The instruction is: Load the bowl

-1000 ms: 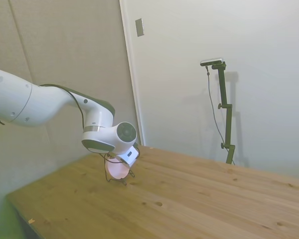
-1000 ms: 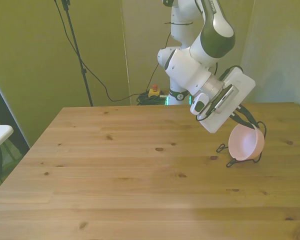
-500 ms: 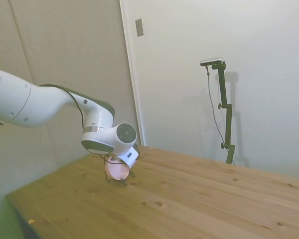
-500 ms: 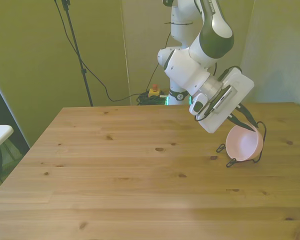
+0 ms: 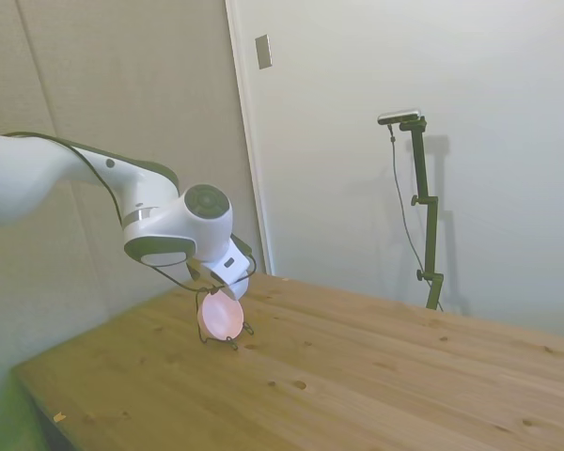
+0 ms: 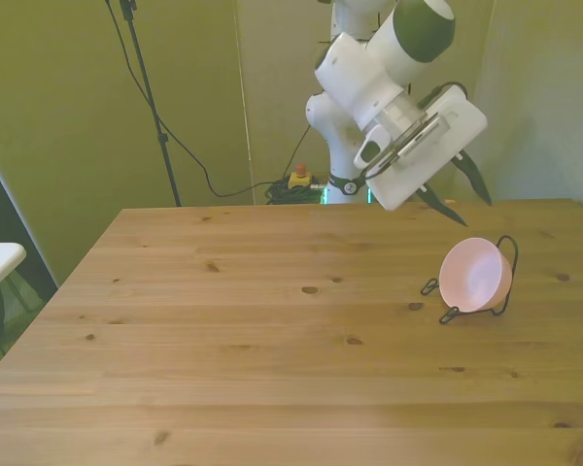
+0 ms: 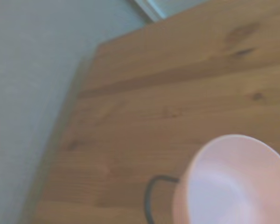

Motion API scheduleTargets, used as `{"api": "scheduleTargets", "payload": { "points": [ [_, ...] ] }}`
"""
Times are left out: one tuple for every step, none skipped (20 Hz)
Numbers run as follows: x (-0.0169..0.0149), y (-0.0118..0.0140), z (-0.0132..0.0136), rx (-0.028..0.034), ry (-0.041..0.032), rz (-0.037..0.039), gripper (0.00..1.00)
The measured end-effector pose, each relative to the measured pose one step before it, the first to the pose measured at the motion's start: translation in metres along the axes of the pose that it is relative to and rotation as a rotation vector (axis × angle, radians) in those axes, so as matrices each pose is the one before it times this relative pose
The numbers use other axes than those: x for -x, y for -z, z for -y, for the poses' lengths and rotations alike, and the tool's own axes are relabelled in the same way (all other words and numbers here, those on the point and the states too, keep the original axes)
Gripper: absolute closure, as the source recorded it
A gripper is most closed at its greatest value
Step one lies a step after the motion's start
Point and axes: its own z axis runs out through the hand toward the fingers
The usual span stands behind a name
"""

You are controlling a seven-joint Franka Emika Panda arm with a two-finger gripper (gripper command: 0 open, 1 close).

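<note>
**Pink bowl seated in wire stand, gripper clear above**

Small round pale pink bowl (image 6: 476, 275), smooth and glossy, propped on edge in a thin black wire stand (image 6: 506, 282) near the worktop's far edge toward the front view's right, mouth tilted toward the worktop's middle. Same bowl in the side view (image 5: 220, 315), close to the far-left corner of the wooden worktop (image 6: 253, 340). In the wrist view, the bowl's blurred open mouth (image 7: 233, 182) and a loop of dark wire (image 7: 151, 193) beside it.

White arm's gripper (image 6: 457, 194) raised above and behind the bowl, well apart from it, dark fingers (image 6: 474, 177) spread and holding nothing.

Handling, by judgement: likely light and rigid, thin-walled, plastic or ceramic not decidable from here. Glossy surface probably slick, so a pinch on the curved belly likely to slide off. Best hold across the rim, one finger inside and one outside, at the upper edge where the wire leaves it free. Stand looks slight and unanchored; a sideways nudge could tip bowl and stand together. If ceramic, a drop onto wood could chip it.
</note>
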Motion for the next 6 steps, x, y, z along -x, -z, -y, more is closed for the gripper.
{"api": "scheduleTargets", "payload": {
  "points": [
    [0.003,0.00792,-0.00142,0.05103,-0.00676,-0.02481,0.0],
    [0.00286,0.00777,-0.00218,0.04809,-0.00567,-0.02551,0.0],
    [0.00356,0.00914,-0.00244,0.04563,-0.00088,-0.0244,0.0],
    [0.0041,0.00905,-0.00333,0.04311,-0.0031,-0.02195,0.0],
    [0.00493,0.00946,-0.00366,0.03369,-0.00038,-0.01748,0.0],
    [0.00514,0.0089,-0.00482,0.03076,-0.00217,-0.01555,0.0]
  ]
}}
